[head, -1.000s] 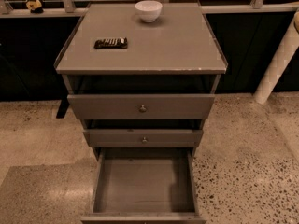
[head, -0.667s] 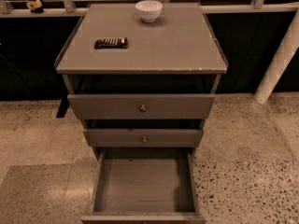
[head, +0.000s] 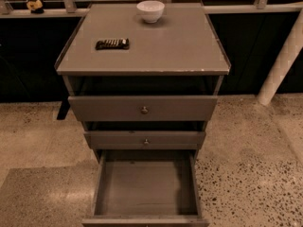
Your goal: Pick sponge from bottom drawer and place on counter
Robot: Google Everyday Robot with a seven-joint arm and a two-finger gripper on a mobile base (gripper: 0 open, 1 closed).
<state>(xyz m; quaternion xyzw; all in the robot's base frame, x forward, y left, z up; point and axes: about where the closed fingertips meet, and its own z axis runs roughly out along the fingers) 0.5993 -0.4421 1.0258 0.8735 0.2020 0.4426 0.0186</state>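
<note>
The camera view takes in one grey cabinet with three drawers. The top drawer (head: 109, 109) and middle drawer (head: 118, 139) each carry one round knob, two knobs in all, and both are pulled out slightly. The bottom drawer (head: 142, 188) is drawn far out, showing a flat grey floor, and its front is cut by the lower edge of the frame. On the counter (head: 180, 51) stand two things: one white bowl (head: 150, 11) near the back edge, and one dark flat bar (head: 112, 43) towards the left, whose pale markings are too fine to read. One white post (head: 281, 60) leans at the right, and one small yellowish object (head: 33, 5), possibly a toy, sits on the back ledge. The sponge cannot be made out. The gripper is outside the frame, so its fingers cannot be judged.
</note>
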